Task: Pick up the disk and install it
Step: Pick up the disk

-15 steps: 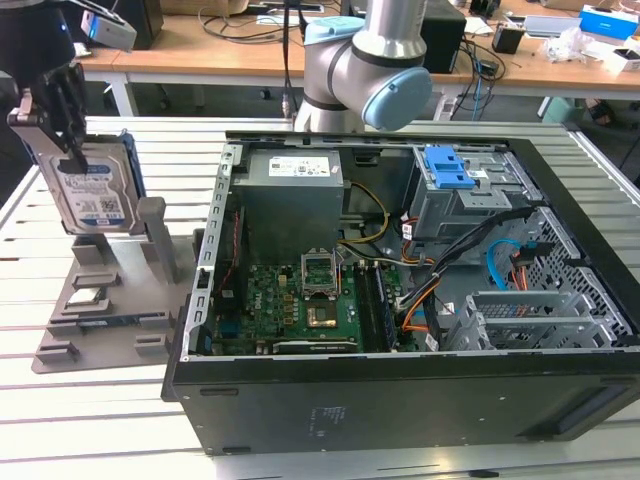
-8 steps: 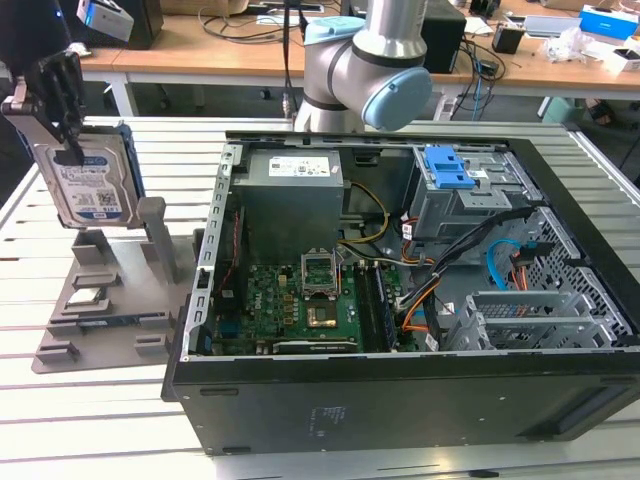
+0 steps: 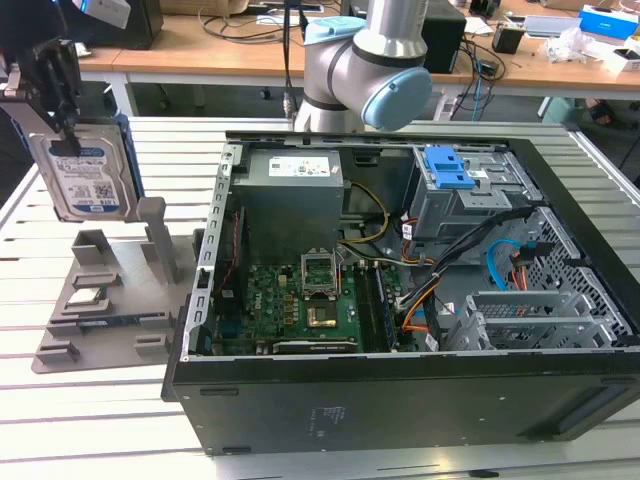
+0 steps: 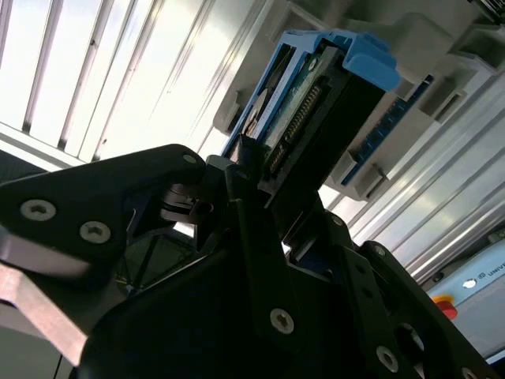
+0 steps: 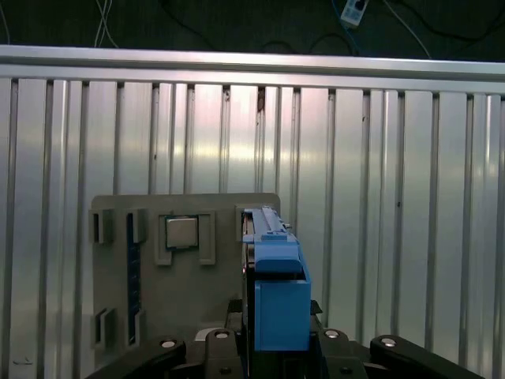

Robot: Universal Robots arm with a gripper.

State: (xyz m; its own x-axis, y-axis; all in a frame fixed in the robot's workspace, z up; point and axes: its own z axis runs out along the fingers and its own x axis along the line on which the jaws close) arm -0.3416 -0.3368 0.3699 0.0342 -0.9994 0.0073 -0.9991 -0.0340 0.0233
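The gripper (image 3: 63,130) is closed on the disk (image 3: 88,178), clamping it by its upper edge at the exterior view's far left. The disk hangs upright, a little tilted, with its white-and-blue label facing the exterior camera and the blue carrier framing its sides. It sits just above a raised slot of the grey holder (image 3: 105,300), which lies on the slatted metal worktop (image 3: 110,420) — whether its lower edge touches the slot cannot be told.

In the first wrist view the disk (image 5: 278,292) appears edge-on, blue carrier toward the camera, with the holder (image 5: 189,316) beneath it. A small square chip (image 5: 181,233) is seated in one of the holder's recesses. In the second wrist view the black fingers (image 4: 252,237) press on the disk (image 4: 304,106), whose connector edge shows.

Beside the holder, to the exterior view's right, stands the open computer case (image 3: 400,400). Inside it are the grey power supply box (image 3: 295,190), a green motherboard (image 3: 300,300) and a drive cage (image 3: 470,200) topped by a blue latch (image 3: 447,168) — all well apart from the disk. The arm (image 3: 365,60) rises behind the case.
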